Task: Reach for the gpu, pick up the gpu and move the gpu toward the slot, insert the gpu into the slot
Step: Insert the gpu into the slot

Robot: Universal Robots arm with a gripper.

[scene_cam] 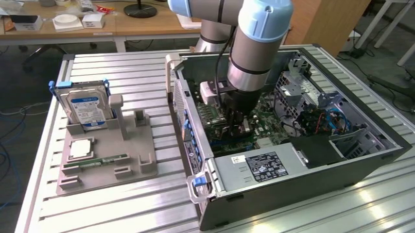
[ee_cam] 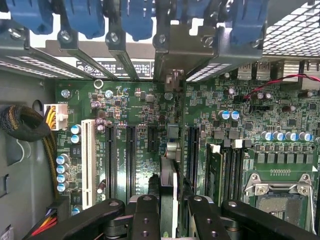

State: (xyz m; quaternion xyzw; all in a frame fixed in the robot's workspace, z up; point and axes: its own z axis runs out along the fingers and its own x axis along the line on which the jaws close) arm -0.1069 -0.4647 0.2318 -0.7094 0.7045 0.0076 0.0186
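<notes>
My gripper (scene_cam: 236,122) is down inside the open computer case (scene_cam: 363,160), above the green motherboard (scene_cam: 266,121). In the wrist view the gpu (ee_cam: 169,172) stands edge-on, a thin dark card between my black fingers (ee_cam: 145,217), and my gripper (ee_cam: 170,220) is shut on it. The card's pale metal bracket (ee_cam: 172,57) reaches the case's rear wall under the blue clips (ee_cam: 135,17). It runs along the motherboard between two long black slots (ee_cam: 131,160), in line with a slot hidden beneath it. Whether its lower edge is seated I cannot tell.
Outside the case, on the exterior view's left, a grey fixture (scene_cam: 129,145) holds a blue-labelled hard drive (scene_cam: 87,109), a processor chip (scene_cam: 81,149) and a green memory stick (scene_cam: 97,161). Inside are the power supply (scene_cam: 263,167), cable bundles (ee_cam: 20,122), memory slots (ee_cam: 225,170) and the processor socket (ee_cam: 277,195).
</notes>
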